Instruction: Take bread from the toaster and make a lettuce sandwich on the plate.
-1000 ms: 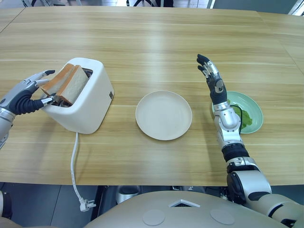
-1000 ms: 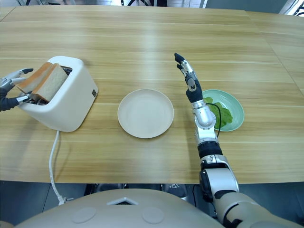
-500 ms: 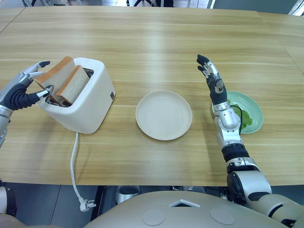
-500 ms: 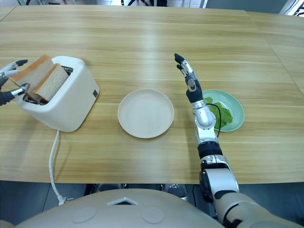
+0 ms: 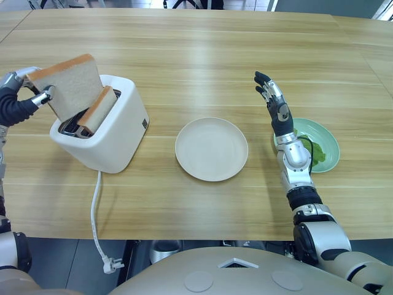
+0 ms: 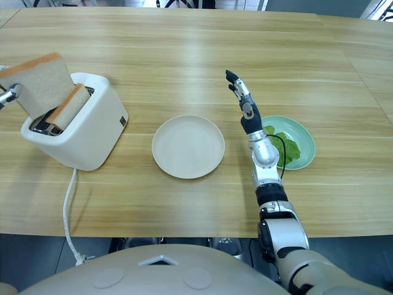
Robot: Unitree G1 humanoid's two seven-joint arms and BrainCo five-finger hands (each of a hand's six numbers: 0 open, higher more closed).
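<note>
A white toaster [image 5: 110, 132] stands at the table's left. My left hand [image 5: 18, 95] is shut on a bread slice [image 5: 67, 83] lifted most of the way out of the toaster's far slot. A second slice [image 5: 98, 109] still sits in the near slot. The empty cream plate [image 5: 212, 149] lies at the table's middle. Right of it, a green bowl [image 5: 327, 150] holds lettuce [image 6: 288, 147]. My right hand [image 5: 273, 98] is raised with its fingers spread, just left of the bowl, holding nothing.
The toaster's white cord [image 5: 96, 212] trails over the table's front edge, ending in a plug [image 5: 110, 265]. Bare wooden table [image 5: 196, 55] stretches behind the plate and toaster.
My left hand has pulled the far bread slice up and most of the way out of the toaster, and the toaster has settled back level. The right arm has stayed put.
</note>
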